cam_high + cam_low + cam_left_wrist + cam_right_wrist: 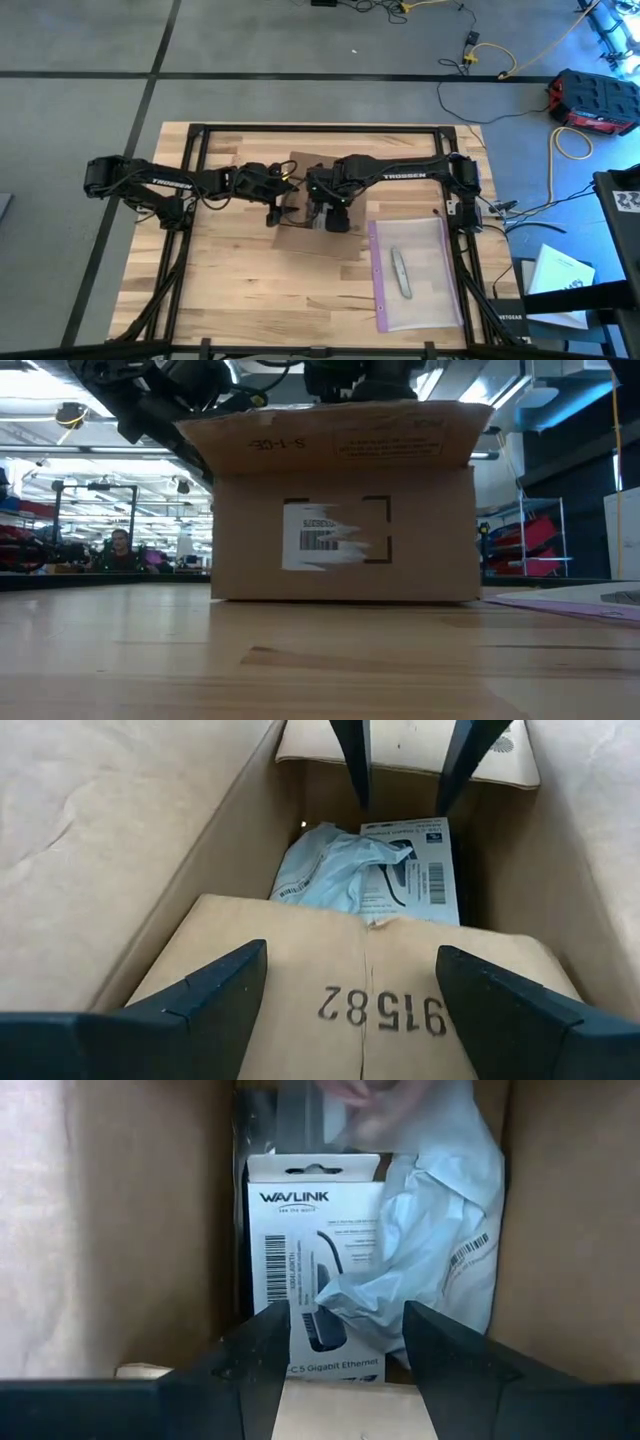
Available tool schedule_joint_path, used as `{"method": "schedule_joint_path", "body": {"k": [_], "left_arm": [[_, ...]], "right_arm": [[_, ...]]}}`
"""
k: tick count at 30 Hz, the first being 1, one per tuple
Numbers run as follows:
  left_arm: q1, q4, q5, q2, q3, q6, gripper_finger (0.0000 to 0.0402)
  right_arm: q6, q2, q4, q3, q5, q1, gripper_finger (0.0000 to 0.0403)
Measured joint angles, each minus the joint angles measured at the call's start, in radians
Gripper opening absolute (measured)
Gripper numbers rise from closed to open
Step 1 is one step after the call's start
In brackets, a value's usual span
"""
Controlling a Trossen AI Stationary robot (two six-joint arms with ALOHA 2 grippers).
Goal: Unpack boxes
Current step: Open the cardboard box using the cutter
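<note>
Showing one box (345,500), two end effectors above

White WAVLINK carton (318,1250) beside crumpled pale bag (440,1230) inside box (130,1230).

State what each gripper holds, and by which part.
Nothing is held. The left gripper and the right gripper hang open over the open brown cardboard box, above a white retail carton inside.

Two black jointed arms are seen, each lettered "TROSSEN" in white: left arm (160,182), right arm (405,172). Dark tapered fingers (215,995) are shown.
</note>
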Motion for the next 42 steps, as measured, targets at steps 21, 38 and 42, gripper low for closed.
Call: {"method": "schedule_joint_path", "body": {"k": [21, 38, 42], "left_arm": [[0.0, 0.043, 0.003, 0.058, 0.004, -0.046, 0.028], [0.0, 0.063, -0.005, 0.06, 0.0, -0.053, 0.028], [0.002, 0.056, -0.01, 0.06, -0.002, -0.055, 0.028]], "right_arm": [[-0.026, -0.001, -0.331, 0.132, 0.059, 0.0, 0.0182], [-0.019, -0.034, -0.464, 0.16, 0.06, 0.001, 0.0182], [0.008, -0.069, -0.465, 0.166, 0.06, 0.001, 0.0182]]}}
